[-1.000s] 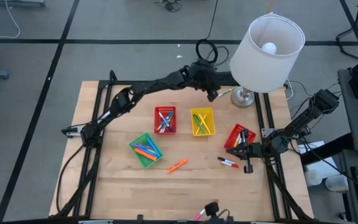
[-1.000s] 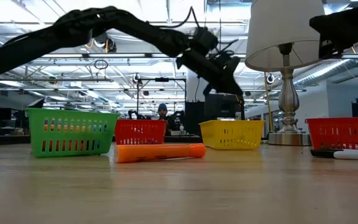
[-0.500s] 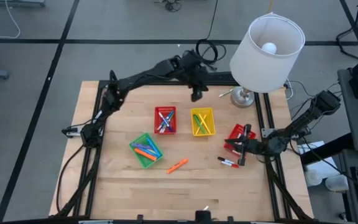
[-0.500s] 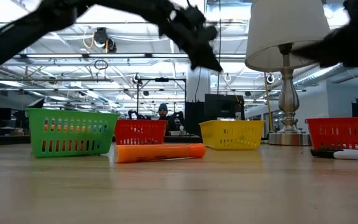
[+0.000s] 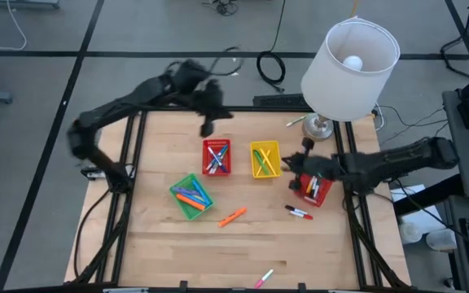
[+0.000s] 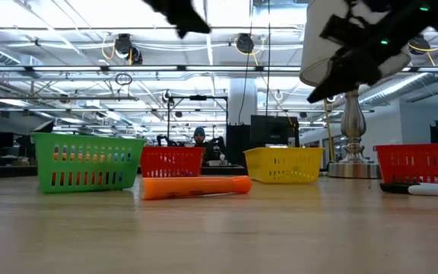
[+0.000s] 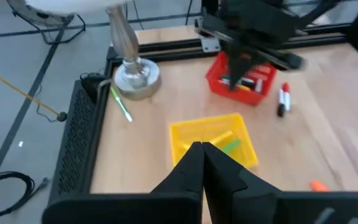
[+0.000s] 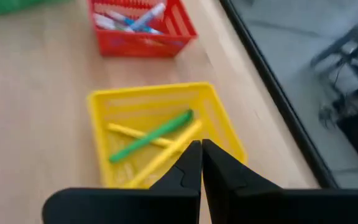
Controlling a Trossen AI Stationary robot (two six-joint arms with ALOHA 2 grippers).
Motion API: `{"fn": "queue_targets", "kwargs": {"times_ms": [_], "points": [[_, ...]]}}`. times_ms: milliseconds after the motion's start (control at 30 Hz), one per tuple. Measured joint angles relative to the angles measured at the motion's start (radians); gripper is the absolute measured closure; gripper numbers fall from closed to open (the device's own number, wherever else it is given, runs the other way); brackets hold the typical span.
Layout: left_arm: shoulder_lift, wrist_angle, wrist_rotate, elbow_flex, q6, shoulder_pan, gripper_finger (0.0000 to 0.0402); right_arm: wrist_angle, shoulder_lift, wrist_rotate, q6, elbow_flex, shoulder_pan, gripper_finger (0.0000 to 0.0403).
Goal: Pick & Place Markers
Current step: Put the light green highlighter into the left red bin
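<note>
While both empty grippers are hanging pinched closed, left gripper (image 5: 208,128) at 11 o'clock, right gripper (image 5: 287,165) mid-right, the orange marker (image 5: 232,216) is lying centre-table, pointing 2-to-8 o'clock.
</note>
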Motion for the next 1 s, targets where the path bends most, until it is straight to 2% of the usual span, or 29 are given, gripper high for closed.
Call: {"fn": "queue_targets", "kwargs": {"times_ms": [167,267,367,467,600,767,867,1000], "points": [[-0.291,0.223,0.002,-0.413,-0.084,-0.002,0.0397,-0.241,0.103,-0.206,-0.14,0.194,-0.234,0.0403],[-0.448,0.371,0.001,-0.631,-0.141,-0.016,0.0387,-0.353,0.199,-0.305,-0.229,0.284,-0.325,0.0403],[-0.571,0.517,0.002,-0.804,-0.193,-0.034,0.0385,-0.442,0.309,-0.328,-0.32,0.356,-0.375,0.0403],[-0.663,0.645,0.002,-0.934,-0.23,-0.05,0.0393,-0.548,0.432,-0.285,-0.396,0.431,-0.409,0.0403],[-0.735,0.773,0.003,-1.051,-0.281,-0.068,0.0396,-0.672,0.552,-0.296,-0.473,0.558,-0.47,0.0403],[-0.76,0.801,0.002,-1.108,-0.292,-0.095,0.0372,-0.7,0.639,-0.337,-0.605,0.684,-0.562,0.0403],[-0.757,0.798,0.001,-1.125,-0.29,-0.113,0.0363,-0.713,0.687,-0.398,-0.698,0.722,-0.614,0.0403],[-0.758,0.799,0.002,-1.141,-0.289,-0.134,0.036,-0.727,0.739,-0.408,-0.812,0.726,-0.664,0.0403]]}}
